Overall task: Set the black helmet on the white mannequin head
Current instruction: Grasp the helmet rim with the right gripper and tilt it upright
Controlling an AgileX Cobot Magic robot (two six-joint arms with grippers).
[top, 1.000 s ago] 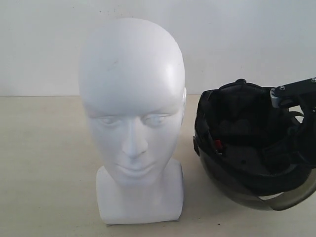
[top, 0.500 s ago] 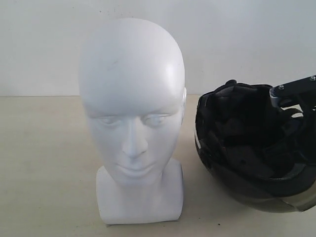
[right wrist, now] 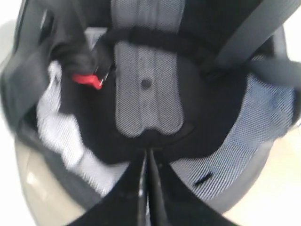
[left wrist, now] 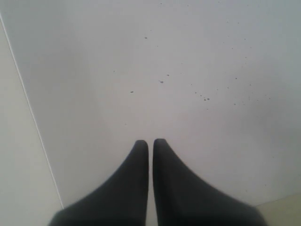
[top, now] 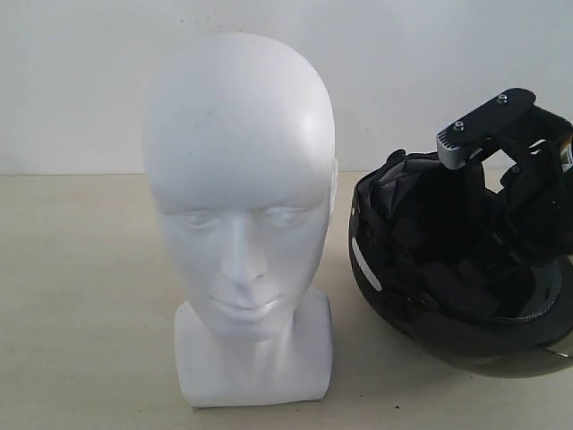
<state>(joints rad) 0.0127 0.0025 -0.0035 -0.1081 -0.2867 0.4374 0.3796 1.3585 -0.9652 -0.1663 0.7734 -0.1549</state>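
- Exterior view: the white mannequin head [top: 240, 179] stands upright on the pale desk [top: 81, 296], left of centre, its face turned to the camera, with a plain light wall [top: 448, 72] behind it.
- The black helmet [top: 448, 269] is to the right of the head, near it with a narrow gap between. It is tipped so that its padded inside faces the camera, and the smoky visor [top: 528, 363] is at its lower edge.
- The right arm's dark wrist block [top: 488, 130] comes in over the helmet's upper rim. A small yellow label [top: 564, 152] on the arm is too small to read.
- Left wrist view: the left gripper [left wrist: 151, 143] points at a pale speckled surface. Its jaws are closed to a thin slit with nothing between them.
- Right wrist view: the right gripper [right wrist: 148, 157] reaches into the helmet. Its jaws are pressed together, and the tips are in front of the black lining.
- Grey mesh pads, dark straps and a red tab [right wrist: 87, 80] fill the shell. A small black tag [right wrist: 203, 179] on the mesh is too blurred to read.
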